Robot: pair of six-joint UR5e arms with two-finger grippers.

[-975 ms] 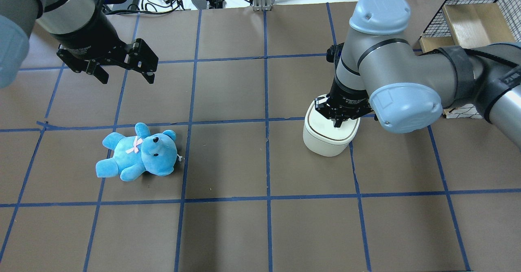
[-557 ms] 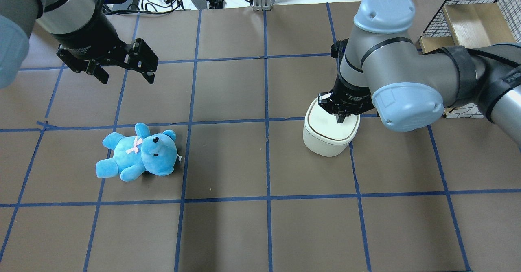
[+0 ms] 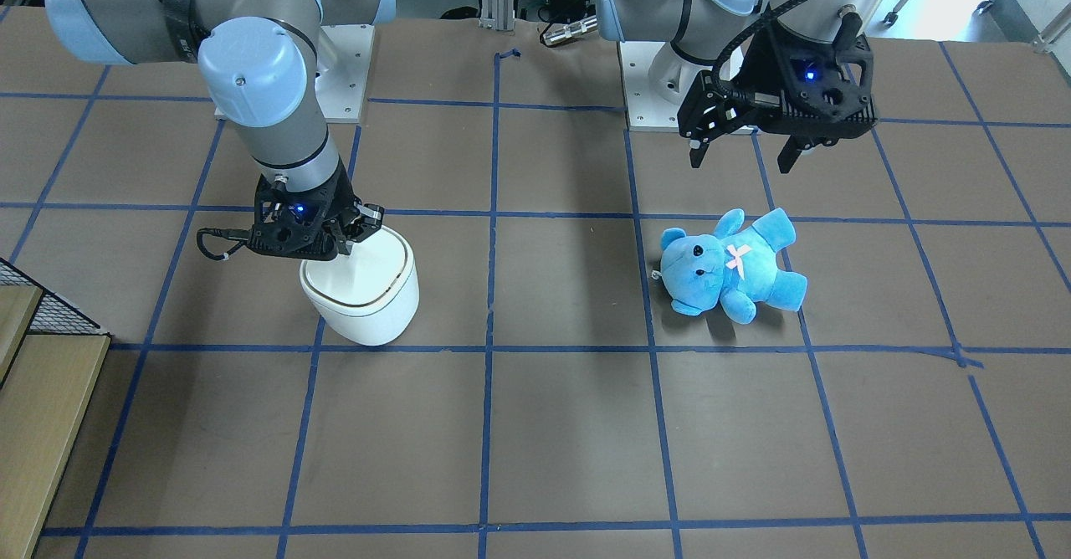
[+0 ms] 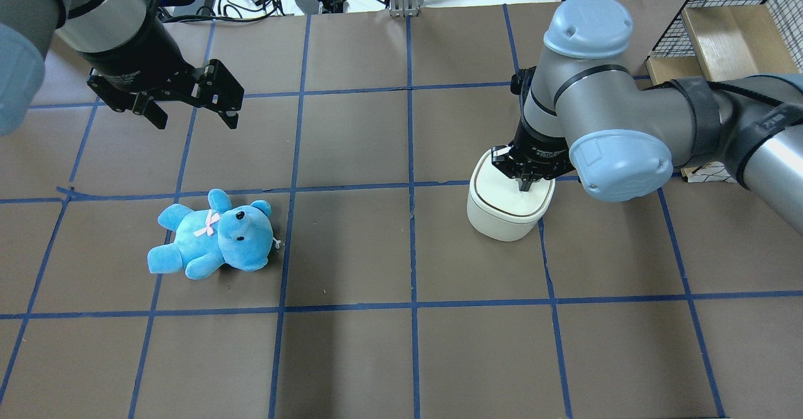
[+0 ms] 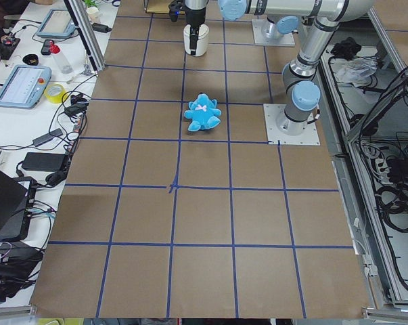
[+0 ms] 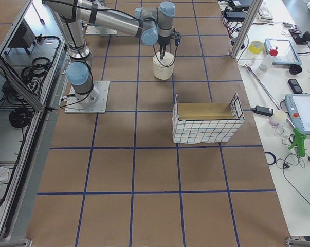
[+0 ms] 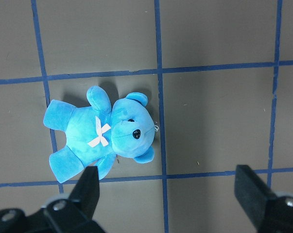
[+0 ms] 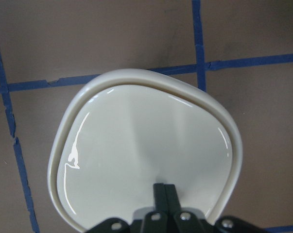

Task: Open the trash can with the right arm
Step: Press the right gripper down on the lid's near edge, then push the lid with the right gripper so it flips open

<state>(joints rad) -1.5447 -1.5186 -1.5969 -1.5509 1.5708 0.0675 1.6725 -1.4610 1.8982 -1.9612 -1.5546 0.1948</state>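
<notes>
1. The right hand [image 8: 163, 188] is clenched, its fingers pressed together with nothing between them. It points straight down at the lid [image 8: 136, 141], near one edge.
2. The lid lies flat and shut on the trash can [image 4: 499, 218], which stands upright on the surface [image 4: 351, 356].
3. Well apart, the left hand [image 4: 194, 116] hangs released above the surface, with the teddy bear [image 4: 213, 237] lying near it.

Overhead and front-facing cameras look steeply down on the desk [image 4: 351, 356] from opposite long sides, both showing the teddy [image 4: 213, 237] and trash can [image 4: 502, 221]. Two distant end cameras look along the desk. The left wrist camera looks straight down at the teddy; the right sits close over the trash can
</notes>
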